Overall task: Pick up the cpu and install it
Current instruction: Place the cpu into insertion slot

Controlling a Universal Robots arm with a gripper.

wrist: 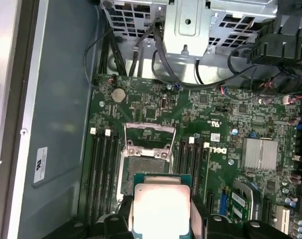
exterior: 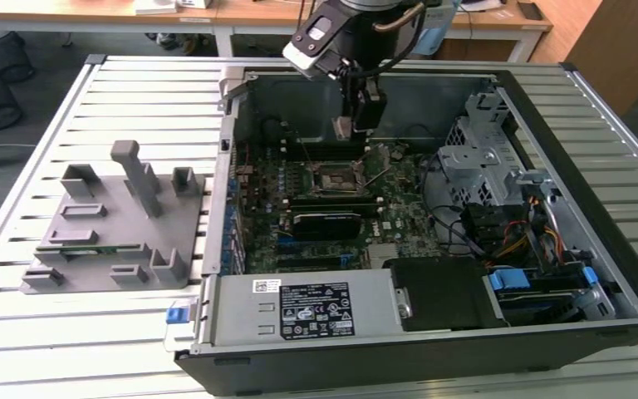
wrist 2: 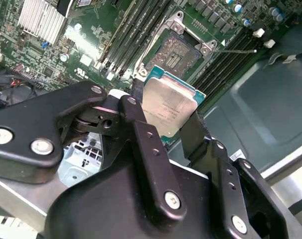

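Slatted metal table [exterior: 76, 341] carries an open computer case [exterior: 408, 370] in the exterior view, and a grey fixture [exterior: 120, 224] stands well off to the exterior view's left of the claw [exterior: 355, 125]. The claw hangs over the motherboard's [exterior: 408, 191] empty socket [exterior: 336, 176]. In the second wrist view its black fingers [wrist 2: 141, 129] pinch opposite edges of the cpu [wrist 2: 168, 104], silver top showing. In the first wrist view the clamped cpu [wrist: 161, 206] sits near the socket [wrist: 146, 167], not in it.
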